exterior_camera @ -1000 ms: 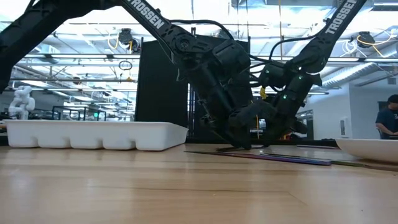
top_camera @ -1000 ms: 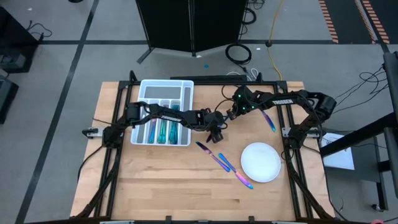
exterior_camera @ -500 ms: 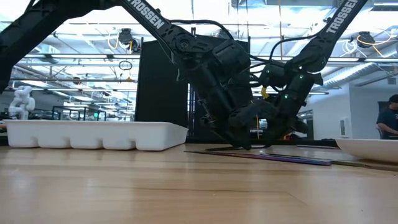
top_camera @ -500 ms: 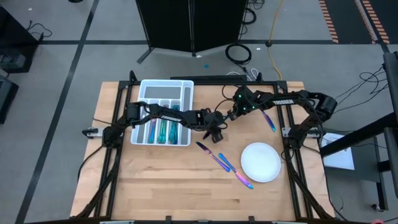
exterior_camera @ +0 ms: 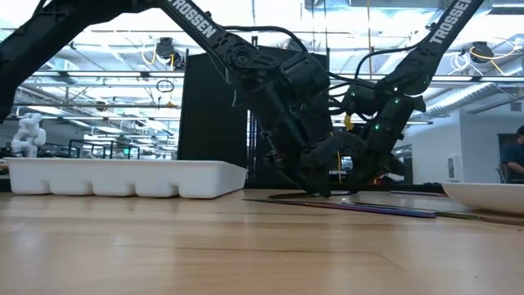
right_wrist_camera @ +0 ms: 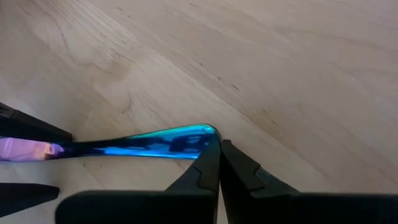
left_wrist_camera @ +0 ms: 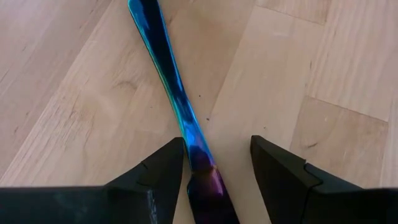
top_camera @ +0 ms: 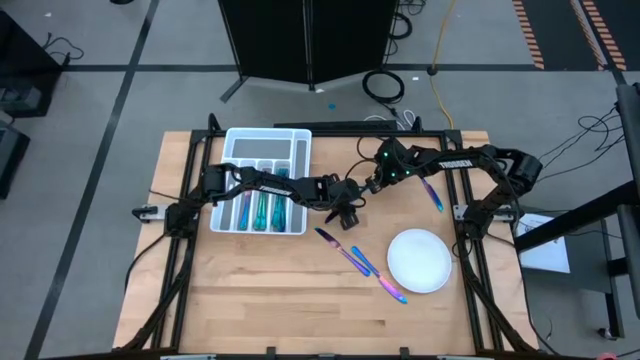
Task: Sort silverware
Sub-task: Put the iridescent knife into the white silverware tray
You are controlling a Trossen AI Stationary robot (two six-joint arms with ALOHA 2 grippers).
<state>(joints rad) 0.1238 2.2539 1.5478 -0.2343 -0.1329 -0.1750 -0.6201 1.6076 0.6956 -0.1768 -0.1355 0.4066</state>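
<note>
Left gripper astride knife — unclamped

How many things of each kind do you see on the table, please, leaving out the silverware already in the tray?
White divided tray: 1
White plate: 1
Loose silverware in the open: 3, two diagonally side by side and one apart
Silverware piece hidden beneath the arms: 1
Total: 6

glossy iridescent metal knife — matt wood table
</note>
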